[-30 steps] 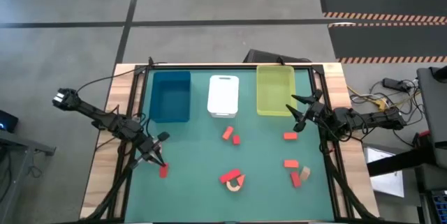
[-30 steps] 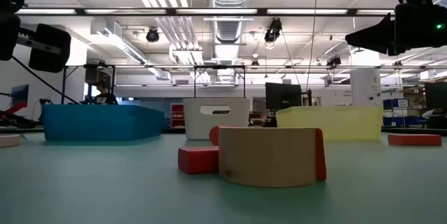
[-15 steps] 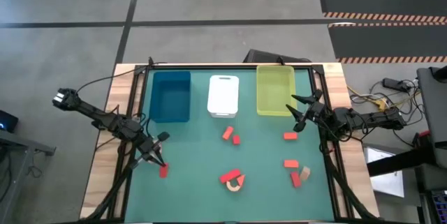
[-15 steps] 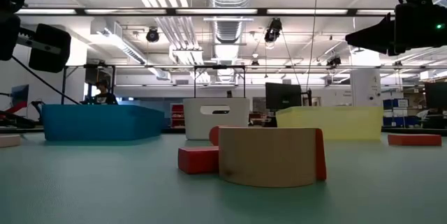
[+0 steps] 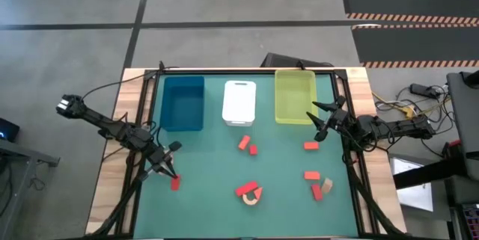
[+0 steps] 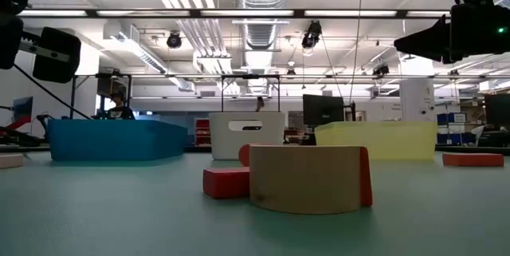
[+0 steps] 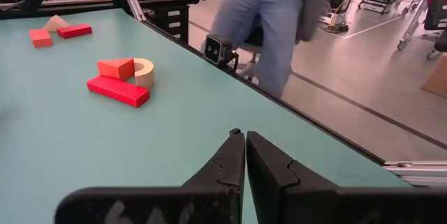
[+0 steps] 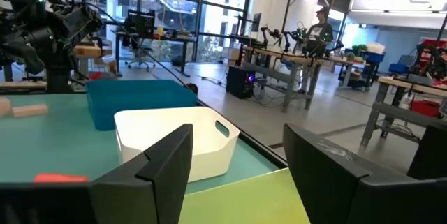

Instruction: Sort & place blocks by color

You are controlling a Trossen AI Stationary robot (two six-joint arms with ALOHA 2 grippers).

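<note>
Red and tan blocks lie scattered on the green table. A tan arch (image 5: 253, 197) with red pieces (image 5: 245, 190) lies near the front, and it shows close up in the low view (image 6: 307, 178). Two red blocks (image 5: 248, 146) lie mid-table. Several more, one of them tan (image 5: 327, 185), lie at the right. My left gripper (image 5: 171, 171) is shut and empty at the table's left, fingertips (image 7: 244, 140) together. One red block (image 5: 175, 184) lies on the table just beside it. My right gripper (image 5: 318, 122) is open and empty above the yellow-green tray's near right corner (image 8: 241, 175).
Blue (image 5: 182, 103), white (image 5: 239, 102) and yellow-green (image 5: 295, 96) trays stand in a row at the far edge. A tan block (image 8: 28, 110) lies by the red blocks at the right. A person (image 7: 272, 28) stands beyond the table's near edge.
</note>
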